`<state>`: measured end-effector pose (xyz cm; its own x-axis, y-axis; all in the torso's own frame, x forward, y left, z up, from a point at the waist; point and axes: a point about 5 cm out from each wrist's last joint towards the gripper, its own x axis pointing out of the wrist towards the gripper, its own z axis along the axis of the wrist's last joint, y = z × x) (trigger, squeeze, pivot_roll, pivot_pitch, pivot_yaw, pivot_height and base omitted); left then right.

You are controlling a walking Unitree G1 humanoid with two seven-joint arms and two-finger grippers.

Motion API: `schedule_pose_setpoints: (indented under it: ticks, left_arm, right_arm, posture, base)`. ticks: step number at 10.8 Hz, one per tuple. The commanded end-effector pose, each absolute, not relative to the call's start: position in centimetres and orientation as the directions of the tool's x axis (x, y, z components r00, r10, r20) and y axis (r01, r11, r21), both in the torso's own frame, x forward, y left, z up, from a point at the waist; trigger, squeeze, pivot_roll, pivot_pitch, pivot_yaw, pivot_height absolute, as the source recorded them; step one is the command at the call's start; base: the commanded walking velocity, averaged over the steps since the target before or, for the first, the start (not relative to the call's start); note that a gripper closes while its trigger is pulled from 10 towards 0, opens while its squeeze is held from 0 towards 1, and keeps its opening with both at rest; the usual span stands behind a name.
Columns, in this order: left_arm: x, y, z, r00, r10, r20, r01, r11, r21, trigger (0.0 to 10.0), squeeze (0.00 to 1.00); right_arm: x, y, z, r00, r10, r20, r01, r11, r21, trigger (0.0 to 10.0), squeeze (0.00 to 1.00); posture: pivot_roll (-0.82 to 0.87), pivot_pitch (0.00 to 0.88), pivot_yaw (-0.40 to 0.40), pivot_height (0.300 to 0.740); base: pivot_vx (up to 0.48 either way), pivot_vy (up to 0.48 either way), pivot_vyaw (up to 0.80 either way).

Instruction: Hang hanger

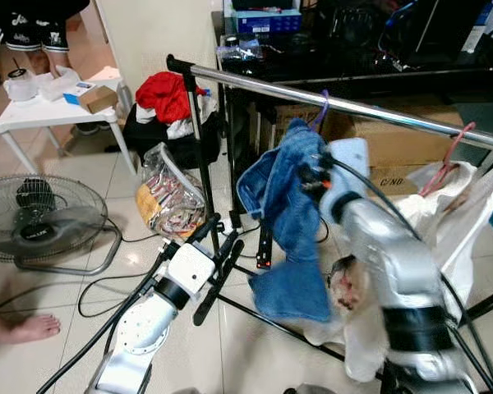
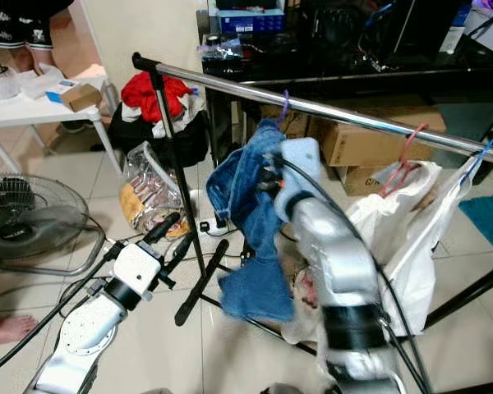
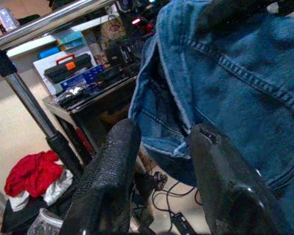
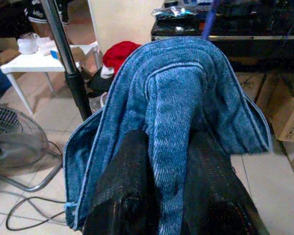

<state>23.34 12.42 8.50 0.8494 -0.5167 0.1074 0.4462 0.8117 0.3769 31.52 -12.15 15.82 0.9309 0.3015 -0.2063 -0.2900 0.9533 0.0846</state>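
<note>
Far left you've got a floor fan [image 1: 45, 222] and a white table [image 1: 53, 111]; a person's bare foot [image 1: 29, 328] sits at the near left edge. Your left gripper [image 1: 218, 258] hangs low by the rack's upright pole [image 1: 199, 148], fingers spread, nothing between them. Center: your right gripper [image 4: 171, 196] is pinching the blue denim garment [image 1: 292, 222], raised just under the silver rail [image 1: 353, 107]. A purple hanger hook [image 1: 322, 111] sits on the rail above the denim. Right, a pink hanger [image 1: 452, 156] hangs on the rail over a white garment [image 1: 452, 213].
</note>
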Motion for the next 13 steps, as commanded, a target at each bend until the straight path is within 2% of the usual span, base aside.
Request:
schedule_pose_setpoints:
  ticks: [1,3,4,5,7,8,12,13]
  left_arm:
    - [23.3,12.6,8.7,0.851,-0.51,0.12,0.436,0.816,0.378,10.0,0.0]
    - [23.4,12.6,8.6,0.851,-0.511,0.119,0.438,0.818,0.373,10.0,0.0]
    - [23.4,12.6,8.7,0.851,-0.511,0.12,0.439,0.818,0.371,10.0,0.0]
    - [23.4,12.6,8.7,0.851,-0.511,0.121,0.439,0.819,0.37,10.0,0.0]
    - [23.4,12.5,8.6,0.852,-0.51,0.119,0.439,0.82,0.368,10.0,0.0]
    - [23.4,12.6,8.6,0.853,-0.508,0.12,0.437,0.821,0.367,10.0,0.0]
    - [23.6,12.6,8.6,0.855,-0.504,0.121,0.433,0.823,0.368,10.0,0.0]
    - [23.6,12.5,8.6,0.855,-0.504,0.123,0.432,0.823,0.369,10.0,0.0]
  right_arm:
    - [31.0,-12.0,16.2,0.917,0.347,-0.195,-0.331,0.937,0.112,10.0,0.0]
    - [30.1,-11.8,16.3,0.892,0.412,-0.188,-0.393,0.91,0.129,10.0,0.0]
    - [29.8,-11.6,16.4,0.884,0.429,-0.185,-0.41,0.902,0.135,10.0,0.23]
    - [29.5,-11.4,16.5,0.87,0.458,-0.184,-0.437,0.888,0.145,10.0,1.0]
    - [28.9,-11.0,16.3,0.833,0.514,-0.204,-0.491,0.857,0.157,10.0,1.0]
    - [28.8,-10.8,16.2,0.819,0.532,-0.214,-0.507,0.846,0.163,10.0,0.0]
    - [28.9,-10.5,17.0,0.8,0.57,-0.186,-0.539,0.82,0.193,10.0,0.0]
    - [28.9,-10.4,17.4,0.799,0.581,-0.158,-0.547,0.81,0.212,10.0,1.0]
  posture:
    - [-0.01,0.0,0.015,0.74]
    - [-0.02,0.0,0.019,0.74]
    - [-0.02,0.0,0.019,0.74]
    - [-0.02,0.0,0.02,0.74]
    - [-0.02,0.0,0.018,0.74]
    - [-0.02,0.0,0.017,0.74]
    - [-0.02,0.0,0.018,0.74]
    - [-0.02,0.0,0.018,0.74]
  base:
    - [0.0,0.0,0.0]
    - [0.0,0.0,0.0]
    - [0.0,0.0,0.0]
    - [0.0,0.0,0.0]
    - [0.0,0.0,0.0]
    - [0.0,0.0,0.0]
    - [0.0,0.0,0.0]
    - [0.0,0.0,0.0]
